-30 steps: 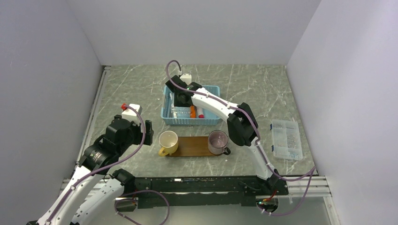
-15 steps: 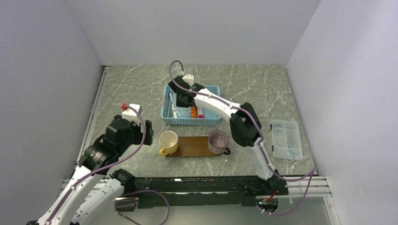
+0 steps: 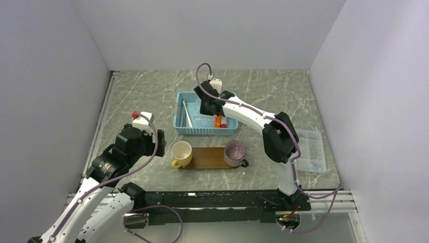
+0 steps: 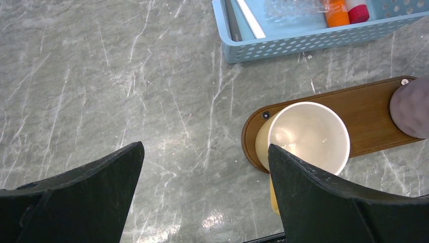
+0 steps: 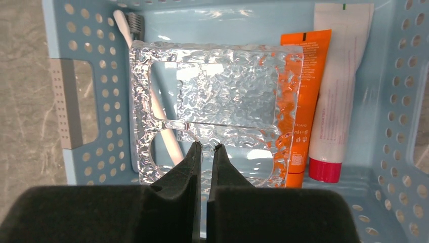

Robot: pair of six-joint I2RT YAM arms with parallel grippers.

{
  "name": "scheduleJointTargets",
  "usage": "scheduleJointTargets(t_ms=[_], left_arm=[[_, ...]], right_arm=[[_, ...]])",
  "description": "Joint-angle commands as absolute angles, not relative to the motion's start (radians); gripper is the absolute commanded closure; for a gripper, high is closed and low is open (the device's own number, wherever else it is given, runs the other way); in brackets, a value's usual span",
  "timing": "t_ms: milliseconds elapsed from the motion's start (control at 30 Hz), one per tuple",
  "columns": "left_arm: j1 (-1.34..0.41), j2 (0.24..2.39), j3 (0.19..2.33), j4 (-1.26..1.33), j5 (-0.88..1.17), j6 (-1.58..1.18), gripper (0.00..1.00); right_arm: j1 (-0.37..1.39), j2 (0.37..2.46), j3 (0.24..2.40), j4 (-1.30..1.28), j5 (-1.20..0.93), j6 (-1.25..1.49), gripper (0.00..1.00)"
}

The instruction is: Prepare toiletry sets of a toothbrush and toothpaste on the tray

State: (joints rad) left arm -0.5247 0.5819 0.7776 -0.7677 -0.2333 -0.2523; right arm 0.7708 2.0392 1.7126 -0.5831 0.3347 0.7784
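The dark wooden tray [image 3: 207,158] [image 4: 369,116] lies in front of the light-blue basket [image 3: 202,130] [image 5: 60,55]. In the basket lie a white toothbrush [image 3: 186,114] [image 4: 250,20] [image 5: 121,25] at the left and the orange toothpaste [image 3: 218,121] [image 4: 335,11] [image 5: 309,66] at the right. A clear textured plastic holder [image 5: 217,86] lies between them, partly over the toothbrush handle. My right gripper [image 3: 206,109] [image 5: 206,147] is shut on the holder's thin middle wall. My left gripper [image 3: 158,143] [image 4: 205,146] hangs open over bare table left of the tray, holding nothing.
A yellow cup [image 3: 181,152] [image 4: 308,136] stands on the tray's left end and a purple-grey cup [image 3: 234,153] [image 4: 412,106] on its right end. A white tube with a red cap [image 5: 336,91] lies beside the toothpaste. A clear lidded box [image 3: 308,149] sits at the right.
My right gripper closed on the clear holder and shifted right inside the basket, uncovering the toothbrush at the left. The left arm stayed put.
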Motion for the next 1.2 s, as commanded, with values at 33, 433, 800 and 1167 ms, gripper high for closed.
scheduleJointTargets(t_ms=[33,433,800,1167], left_arm=[[-0.52,0.589,0.789,-0.743,-0.237,-0.255,0.01],[-0.52,0.585,0.79,-0.746,-0.243,-0.256,0.01],[-0.52,0.568,0.79,-0.747,-0.255,-0.259,0.01],[-0.52,0.561,0.791,-0.753,-0.257,-0.261,0.01]], right_arm=[[0.762,1.951,1.711,-0.506,0.361,0.773,1.0],[0.765,1.896,1.762,-0.557,0.375,0.727,1.0],[0.812,1.816,1.741,-0.622,0.405,0.693,1.0],[0.916,1.723,1.752,-0.765,0.495,0.709,1.0]])
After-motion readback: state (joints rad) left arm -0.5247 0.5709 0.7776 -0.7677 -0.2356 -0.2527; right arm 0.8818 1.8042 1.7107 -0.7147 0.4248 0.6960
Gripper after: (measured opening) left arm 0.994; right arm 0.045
